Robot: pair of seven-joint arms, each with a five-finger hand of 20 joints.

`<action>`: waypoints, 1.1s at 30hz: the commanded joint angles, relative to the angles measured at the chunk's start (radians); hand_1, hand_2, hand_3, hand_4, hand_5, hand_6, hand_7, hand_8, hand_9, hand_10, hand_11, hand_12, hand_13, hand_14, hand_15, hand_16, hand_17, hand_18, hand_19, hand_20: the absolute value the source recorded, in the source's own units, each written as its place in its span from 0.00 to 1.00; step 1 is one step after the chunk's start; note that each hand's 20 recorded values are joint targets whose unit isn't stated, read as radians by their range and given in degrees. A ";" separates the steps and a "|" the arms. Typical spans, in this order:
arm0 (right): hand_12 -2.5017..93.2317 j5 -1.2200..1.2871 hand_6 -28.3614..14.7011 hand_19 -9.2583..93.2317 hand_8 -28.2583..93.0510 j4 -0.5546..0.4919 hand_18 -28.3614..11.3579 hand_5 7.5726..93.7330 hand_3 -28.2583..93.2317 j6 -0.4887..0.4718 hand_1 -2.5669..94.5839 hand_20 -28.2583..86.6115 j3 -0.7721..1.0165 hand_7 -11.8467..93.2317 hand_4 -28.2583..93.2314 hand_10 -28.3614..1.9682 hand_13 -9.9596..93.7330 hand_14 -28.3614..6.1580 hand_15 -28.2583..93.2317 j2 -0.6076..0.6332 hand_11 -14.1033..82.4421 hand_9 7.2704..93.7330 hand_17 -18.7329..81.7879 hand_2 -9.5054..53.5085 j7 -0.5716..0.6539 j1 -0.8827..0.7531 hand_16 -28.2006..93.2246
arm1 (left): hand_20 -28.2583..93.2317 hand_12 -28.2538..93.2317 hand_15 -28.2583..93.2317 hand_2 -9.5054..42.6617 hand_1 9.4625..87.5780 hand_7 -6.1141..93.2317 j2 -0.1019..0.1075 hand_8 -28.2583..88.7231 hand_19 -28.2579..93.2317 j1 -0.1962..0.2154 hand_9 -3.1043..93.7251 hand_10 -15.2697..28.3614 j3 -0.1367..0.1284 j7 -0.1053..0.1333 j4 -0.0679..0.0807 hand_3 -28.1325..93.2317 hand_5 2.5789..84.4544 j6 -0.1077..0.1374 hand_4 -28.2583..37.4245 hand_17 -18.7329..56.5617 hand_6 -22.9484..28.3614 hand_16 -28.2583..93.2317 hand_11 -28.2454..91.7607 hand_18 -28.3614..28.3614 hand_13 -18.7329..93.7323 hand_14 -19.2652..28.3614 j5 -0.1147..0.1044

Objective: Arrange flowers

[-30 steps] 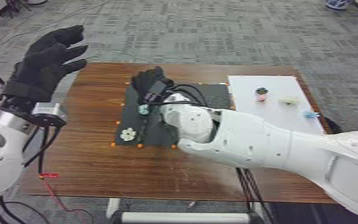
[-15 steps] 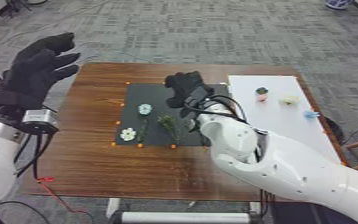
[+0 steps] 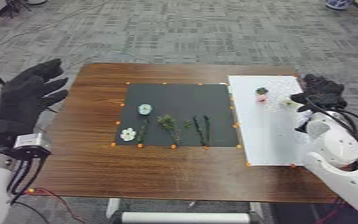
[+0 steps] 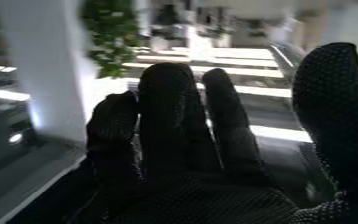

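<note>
Black mat (image 3: 175,95) first, since you can use it as the clock, 12 being the far edge. You've got the blue flower (image 3: 145,109) between 9 and 10, its stem (image 3: 142,132) running toward 6, and the white flower (image 3: 127,134) at 8, just beside that stem. Your green sprig (image 3: 168,125) is a bit toward 6 from the middle, and the two dark stems (image 3: 202,131) lie side by side near 5.

The white board (image 3: 264,135) is off at 3. Round its own dial, your dark green bloom (image 3: 262,90) and pink flower (image 3: 262,98) are near 12, with the pale yellow flower (image 3: 291,103) near 1, partly hidden by your right hand (image 3: 321,94). In the right wrist view that hand (image 4: 193,197) is released, fingers straight. Your left hand (image 3: 20,97) hangs between 9 and 10, well apart from the mat, loosely open.
</note>
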 commanded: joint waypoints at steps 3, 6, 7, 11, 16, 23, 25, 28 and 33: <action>0.24 -0.019 0.54 0.92 0.13 0.105 0.17 0.39 0.94 -0.060 0.33 0.72 -0.089 0.34 0.00 0.49 0.61 0.52 0.90 -0.007 0.37 0.42 0.47 0.00 0.039 -0.001 0.43 | 0.30 0.39 0.57 0.07 0.21 0.31 -0.015 0.15 0.58 0.021 0.22 0.58 0.003 -0.002 -0.010 0.82 0.27 0.014 0.04 0.11 0.50 0.21 0.42 0.86 0.26 0.69 0.006; 0.24 -0.017 0.54 0.92 0.13 0.131 0.17 0.40 0.94 -0.077 0.33 0.72 -0.096 0.34 0.00 0.52 0.61 0.53 0.90 -0.015 0.38 0.43 0.47 0.00 0.047 0.007 0.43 | 0.30 0.39 0.57 0.07 0.21 0.31 -0.017 0.15 0.58 0.025 0.22 0.58 0.001 -0.003 -0.012 0.81 0.27 0.014 0.04 0.11 0.49 0.20 0.41 0.86 0.26 0.69 0.006; 0.24 -0.013 0.54 0.93 0.13 0.139 0.17 0.40 0.94 -0.082 0.34 0.72 -0.102 0.34 0.00 0.52 0.61 0.53 0.90 -0.013 0.38 0.43 0.47 0.00 0.043 0.013 0.43 | 0.30 0.39 0.57 0.07 0.21 0.31 -0.016 0.15 0.58 0.024 0.22 0.58 0.000 -0.002 -0.011 0.82 0.27 0.013 0.04 0.11 0.49 0.20 0.41 0.86 0.26 0.69 0.007; 0.24 -0.023 0.57 0.94 0.12 0.194 0.18 0.43 0.93 -0.074 0.35 0.72 -0.155 0.36 0.00 0.57 0.64 0.56 0.90 -0.022 0.40 0.47 0.48 0.00 0.041 0.062 0.43 | 0.30 0.39 0.57 0.07 0.21 0.31 -0.009 0.14 0.58 0.024 0.22 0.58 -0.009 -0.003 -0.011 0.82 0.27 0.017 0.04 0.11 0.49 0.20 0.42 0.86 0.26 0.69 0.006; 0.26 -0.047 0.64 0.96 0.10 0.256 0.19 0.52 0.95 -0.031 0.40 0.73 -0.215 0.40 0.00 0.60 0.70 0.61 0.90 -0.030 0.46 0.57 0.52 0.00 0.041 0.112 0.44 | 0.30 0.39 0.57 0.07 0.21 0.32 -0.004 0.14 0.58 0.020 0.22 0.58 -0.013 -0.008 -0.011 0.82 0.27 0.014 0.04 0.11 0.49 0.20 0.42 0.86 0.26 0.69 0.006; 0.54 -0.041 0.73 0.99 0.22 0.253 0.21 0.72 0.89 -0.013 0.55 0.72 -0.254 0.53 0.00 0.80 0.79 0.70 0.87 -0.025 0.36 0.85 0.58 0.00 0.026 0.153 0.48 | 0.30 0.39 0.57 0.07 0.21 0.31 -0.002 0.14 0.57 0.022 0.22 0.58 -0.019 -0.011 -0.014 0.82 0.27 0.018 0.04 0.11 0.49 0.20 0.42 0.86 0.26 0.69 0.005; 0.55 -0.040 0.73 0.99 0.22 0.213 0.20 0.75 0.90 0.017 0.55 0.72 -0.233 0.53 0.00 0.81 0.80 0.70 0.87 -0.014 0.37 0.87 0.59 0.00 0.022 0.141 0.48 | 0.30 0.39 0.57 0.07 0.21 0.31 -0.001 0.14 0.57 0.020 0.22 0.58 -0.020 -0.012 -0.014 0.82 0.27 0.016 0.04 0.11 0.49 0.20 0.42 0.86 0.26 0.69 0.005; 0.57 -0.073 0.72 1.00 0.23 0.153 0.19 0.78 0.93 0.076 0.55 0.72 -0.254 0.51 0.00 0.81 0.81 0.70 0.87 0.003 0.37 0.89 0.60 0.00 0.016 0.170 0.49 | 0.30 0.39 0.57 0.07 0.21 0.31 -0.001 0.14 0.57 0.023 0.22 0.58 -0.027 -0.011 -0.016 0.82 0.27 0.018 0.04 0.11 0.49 0.20 0.42 0.86 0.26 0.69 0.006; 0.58 -0.106 0.70 1.00 0.24 0.047 0.19 0.80 0.94 0.168 0.54 0.72 -0.311 0.50 0.00 0.80 0.82 0.70 0.87 0.013 0.37 0.90 0.61 0.00 0.001 0.262 0.49 | 0.30 0.39 0.57 0.07 0.21 0.31 0.006 0.14 0.57 0.015 0.22 0.58 -0.032 -0.007 -0.016 0.82 0.27 0.020 0.04 0.11 0.49 0.20 0.42 0.86 0.26 0.68 0.006</action>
